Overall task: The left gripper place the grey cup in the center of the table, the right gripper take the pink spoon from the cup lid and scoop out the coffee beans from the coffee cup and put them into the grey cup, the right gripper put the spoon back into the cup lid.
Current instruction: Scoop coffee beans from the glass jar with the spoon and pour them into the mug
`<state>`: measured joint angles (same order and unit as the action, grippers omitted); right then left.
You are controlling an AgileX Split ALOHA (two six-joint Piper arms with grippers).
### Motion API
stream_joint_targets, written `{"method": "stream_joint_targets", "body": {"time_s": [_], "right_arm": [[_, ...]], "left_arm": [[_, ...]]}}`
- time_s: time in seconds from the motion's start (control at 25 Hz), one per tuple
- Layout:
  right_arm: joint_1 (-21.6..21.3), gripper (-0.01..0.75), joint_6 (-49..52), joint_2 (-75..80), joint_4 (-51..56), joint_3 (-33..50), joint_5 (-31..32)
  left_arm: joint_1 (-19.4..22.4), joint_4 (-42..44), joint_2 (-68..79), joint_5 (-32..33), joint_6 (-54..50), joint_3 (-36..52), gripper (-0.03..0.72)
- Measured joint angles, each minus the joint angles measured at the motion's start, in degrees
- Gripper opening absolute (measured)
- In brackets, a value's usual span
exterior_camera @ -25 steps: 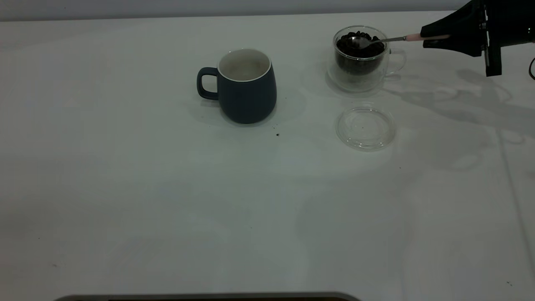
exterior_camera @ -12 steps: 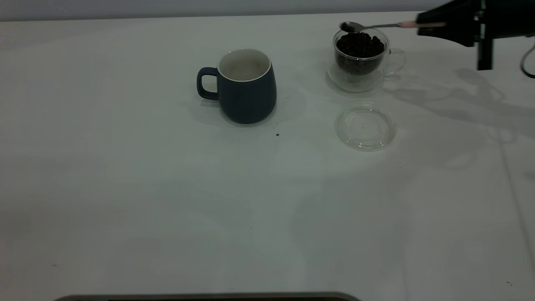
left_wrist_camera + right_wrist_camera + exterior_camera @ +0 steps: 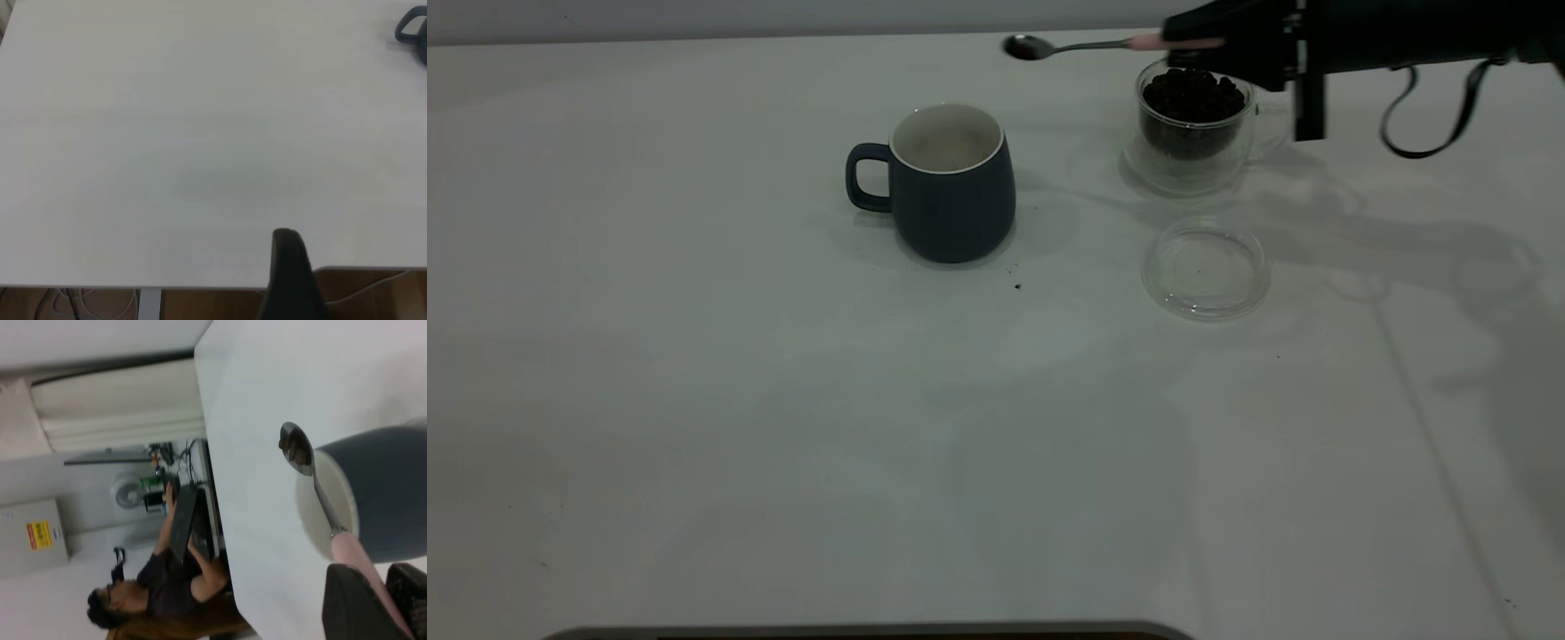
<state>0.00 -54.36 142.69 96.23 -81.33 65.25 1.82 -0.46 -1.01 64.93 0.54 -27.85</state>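
The grey cup (image 3: 951, 182) stands upright near the table's (image 3: 694, 400) middle, handle to the left, white inside showing. My right gripper (image 3: 1209, 43) is shut on the pink spoon's (image 3: 1085, 44) handle and holds it level in the air. The spoon's bowl hovers between the coffee cup (image 3: 1193, 124) and the grey cup, higher than both. In the right wrist view the pink spoon (image 3: 320, 500) carries dark coffee beans (image 3: 294, 447) beside the grey cup's (image 3: 380, 493) rim. More coffee beans (image 3: 1193, 93) fill the coffee cup. The cup lid (image 3: 1206, 268) lies bare. The left gripper (image 3: 287, 267) is parked off the table's edge.
A few dark specks (image 3: 1017, 286) lie on the table in front of the grey cup. The left wrist view catches the grey cup's handle (image 3: 410, 30) far off. A person (image 3: 160, 587) sits beyond the table's far end in the right wrist view.
The right gripper lifted the spoon out of the coffee cup, then carried it left, past that cup, toward the grey cup. Cups and lid have not moved.
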Motion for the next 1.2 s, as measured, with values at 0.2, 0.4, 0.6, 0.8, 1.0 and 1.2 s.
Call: {"method": "stream_joint_targets", "body": {"time_s": [0.2,0.4,0.6,0.8,1.0,1.2], "right_arm": [[2.87,0.106,-4.42,0.00,0.61,0.00,0.00],[3.42,0.106,-8.96,0.00,-0.29,0.00,0.02],[4.15,0.106,-15.62,0.00,-0.54,0.00,-1.52],[4.38,0.106,-28.90,0.00,-0.37,0.00,-7.56],[4.44,0.106,-44.73,0.00,0.43,0.00,-9.20],[4.38,0.106,-47.59,-0.19,0.34,0.05,-7.08]], "left_arm": [[0.00,0.00,0.00,0.00,0.00,0.00,0.565],[0.00,0.00,0.00,0.00,0.00,0.00,0.565],[0.00,0.00,0.00,0.00,-0.06,0.00,0.565],[0.00,0.00,0.00,0.00,-0.11,0.00,0.565],[0.00,0.00,0.00,0.00,-0.11,0.00,0.565],[0.00,0.00,0.00,0.00,-0.11,0.00,0.565]]}}
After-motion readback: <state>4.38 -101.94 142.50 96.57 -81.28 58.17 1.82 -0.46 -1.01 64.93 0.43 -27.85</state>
